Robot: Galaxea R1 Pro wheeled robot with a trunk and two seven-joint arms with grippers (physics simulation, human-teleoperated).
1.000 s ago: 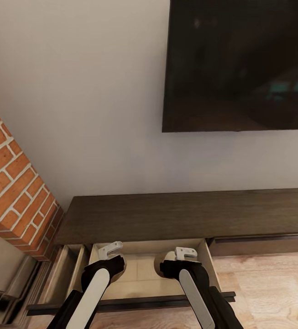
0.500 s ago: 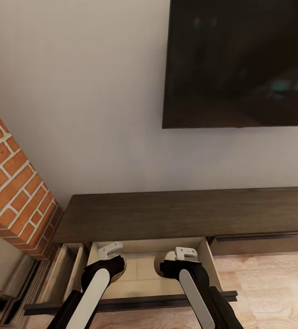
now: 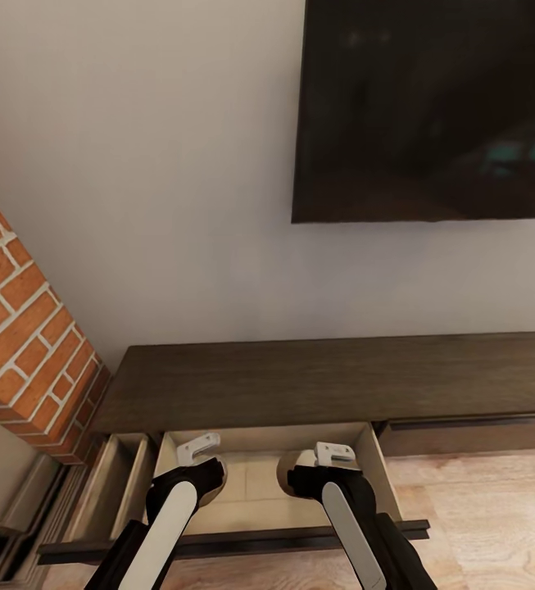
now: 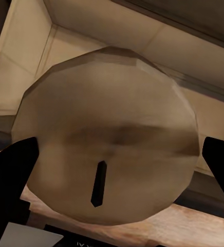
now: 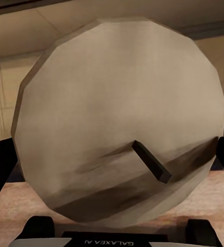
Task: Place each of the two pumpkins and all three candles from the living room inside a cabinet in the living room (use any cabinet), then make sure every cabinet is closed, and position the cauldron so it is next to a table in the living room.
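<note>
Both arms over the open cabinet (image 3: pixel 316 381) drawer (image 3: pixel 259 483). Left gripper (image 4: pixel 112 154) fingers clamp one candle (image 4: pixel 109 128); right gripper (image 5: pixel 117 149) fingers clamp a second candle (image 5: pixel 117 118), both above the drawer's beige inside.

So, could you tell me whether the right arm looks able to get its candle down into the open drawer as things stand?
Probably yes. The right end effector holds a candle right above the open drawer of the cabinet, and nothing visible blocks the pale floor below it.

Left claw (image 4: pixel 112 164) grips candle (image 4: pixel 109 131) above drawer (image 4: pixel 35 31).
</note>
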